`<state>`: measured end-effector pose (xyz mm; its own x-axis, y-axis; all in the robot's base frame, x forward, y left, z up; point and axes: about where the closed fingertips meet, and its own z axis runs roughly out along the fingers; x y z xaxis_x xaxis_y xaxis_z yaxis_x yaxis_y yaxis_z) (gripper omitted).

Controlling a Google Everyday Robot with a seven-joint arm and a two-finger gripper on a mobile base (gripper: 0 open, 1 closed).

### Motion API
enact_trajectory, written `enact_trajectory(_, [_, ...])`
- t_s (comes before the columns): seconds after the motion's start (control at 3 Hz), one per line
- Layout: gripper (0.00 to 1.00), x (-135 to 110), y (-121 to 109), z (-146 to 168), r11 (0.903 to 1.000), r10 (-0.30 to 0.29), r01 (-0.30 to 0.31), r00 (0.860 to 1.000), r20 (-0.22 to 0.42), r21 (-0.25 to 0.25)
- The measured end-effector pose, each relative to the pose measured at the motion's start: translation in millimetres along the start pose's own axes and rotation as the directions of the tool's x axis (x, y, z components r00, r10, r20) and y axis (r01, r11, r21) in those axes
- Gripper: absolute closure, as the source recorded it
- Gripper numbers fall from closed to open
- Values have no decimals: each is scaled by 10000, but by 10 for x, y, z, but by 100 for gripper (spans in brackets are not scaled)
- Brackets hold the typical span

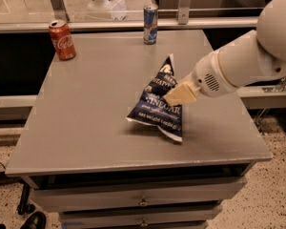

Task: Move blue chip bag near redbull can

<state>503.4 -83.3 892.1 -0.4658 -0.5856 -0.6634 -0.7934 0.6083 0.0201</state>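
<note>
The blue chip bag is dark blue with white lettering and hangs tilted above the middle of the grey table, its lower edge near the surface. My gripper comes in from the right on a white arm and is shut on the bag's right side. The redbull can is slim, blue and silver, and stands upright at the table's far edge, well beyond the bag.
A red Coca-Cola can stands at the table's far left corner. A rail and glass panels run behind the table. Drawers sit under the tabletop. A white stand base is on the floor behind.
</note>
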Motion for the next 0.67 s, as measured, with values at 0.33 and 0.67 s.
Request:
enact_trajectory(0.33, [100, -110, -346, -450, 9886, 75, -11, 9991, -419, 1507])
enact_trajectory(0.67, [100, -150, -338, -423, 9878, 123, -74, 9995, -303, 1553])
